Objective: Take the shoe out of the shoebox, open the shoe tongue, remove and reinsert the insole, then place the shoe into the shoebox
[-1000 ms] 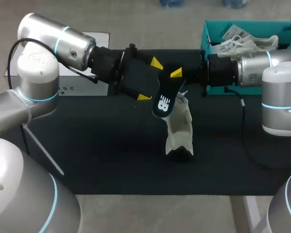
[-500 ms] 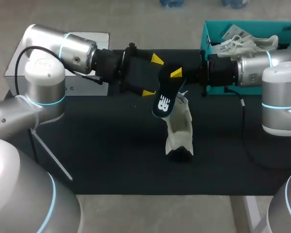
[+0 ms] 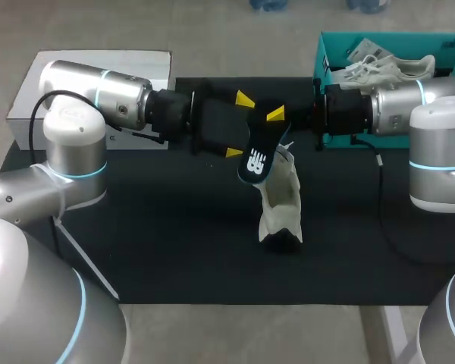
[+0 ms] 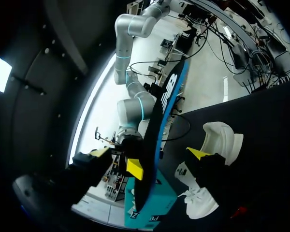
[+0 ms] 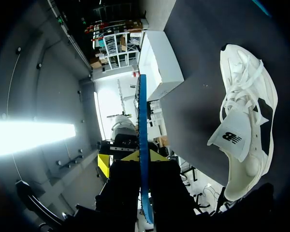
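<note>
My right gripper is shut on one end of the black, blue-edged insole, which hangs in the air over the mat. In the right wrist view the insole shows edge-on, clamped in the right gripper. Just left of the insole, my left gripper stands wide open without holding it. From the left wrist, the insole rises close by one finger of that open gripper. The white shoe lies on the black mat under the insole, its tongue pulled up.
The teal shoebox stands at the back right with a second white shoe in it. A white box lid lies at the back left. The black mat covers the table's middle.
My left arm has come down a little and its open gripper has edged closer to the insole. The right arm, the insole and the shoe have not moved.
</note>
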Tool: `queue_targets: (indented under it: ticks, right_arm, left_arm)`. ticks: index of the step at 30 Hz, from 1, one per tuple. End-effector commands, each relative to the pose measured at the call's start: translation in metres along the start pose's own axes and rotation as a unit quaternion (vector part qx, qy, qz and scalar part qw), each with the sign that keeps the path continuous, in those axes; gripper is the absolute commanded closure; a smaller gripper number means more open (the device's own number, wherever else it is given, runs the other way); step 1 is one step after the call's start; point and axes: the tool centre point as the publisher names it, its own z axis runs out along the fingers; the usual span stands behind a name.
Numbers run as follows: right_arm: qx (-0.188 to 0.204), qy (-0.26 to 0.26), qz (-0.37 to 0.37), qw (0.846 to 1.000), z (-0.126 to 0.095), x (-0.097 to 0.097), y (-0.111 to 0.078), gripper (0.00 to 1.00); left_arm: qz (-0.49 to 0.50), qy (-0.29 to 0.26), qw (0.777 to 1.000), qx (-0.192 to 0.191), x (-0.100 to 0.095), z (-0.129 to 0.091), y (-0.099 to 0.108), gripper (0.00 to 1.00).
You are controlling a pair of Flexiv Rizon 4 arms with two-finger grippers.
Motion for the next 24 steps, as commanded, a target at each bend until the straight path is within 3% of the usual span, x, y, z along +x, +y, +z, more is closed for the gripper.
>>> queue_targets:
  ticks: [1, 4, 5, 6, 7, 24]
  right_arm:
    - [-0.001, -0.001, 0.000, 1.000, 0.0009, 0.0001, -0.0005, 1.00]
    - [-0.001, -0.001, 0.000, 1.000, 0.0009, 0.0001, -0.0005, 1.00]
    - [-0.001, -0.001, 0.000, 1.000, 0.0009, 0.0001, -0.0005, 1.00]
    - [-0.001, -0.001, 0.000, 1.000, 0.0009, 0.0001, -0.0005, 1.00]
    - [-0.001, -0.001, 0.000, 1.000, 0.0009, 0.0001, -0.0005, 1.00]
    - [-0.001, -0.001, 0.000, 1.000, 0.0009, 0.0001, -0.0005, 1.00]
  left_arm:
    - [0.002, -0.004, 1.000, 0.001, -0.0009, 0.0086, 0.0045, 0.00]
    - [0.002, -0.007, 1.000, 0.001, -0.0011, 0.0110, 0.0065, 0.00]
    - [0.003, -0.008, 1.000, 0.000, -0.0010, 0.0117, 0.0072, 0.12]
    - [0.003, -0.009, 1.000, -0.004, -0.0009, 0.0122, 0.0080, 0.72]
    - [0.003, -0.010, 1.000, -0.004, -0.0010, 0.0126, 0.0090, 1.00]
    - [0.006, -0.005, 1.000, -0.012, -0.0054, 0.0171, 0.0116, 1.00]
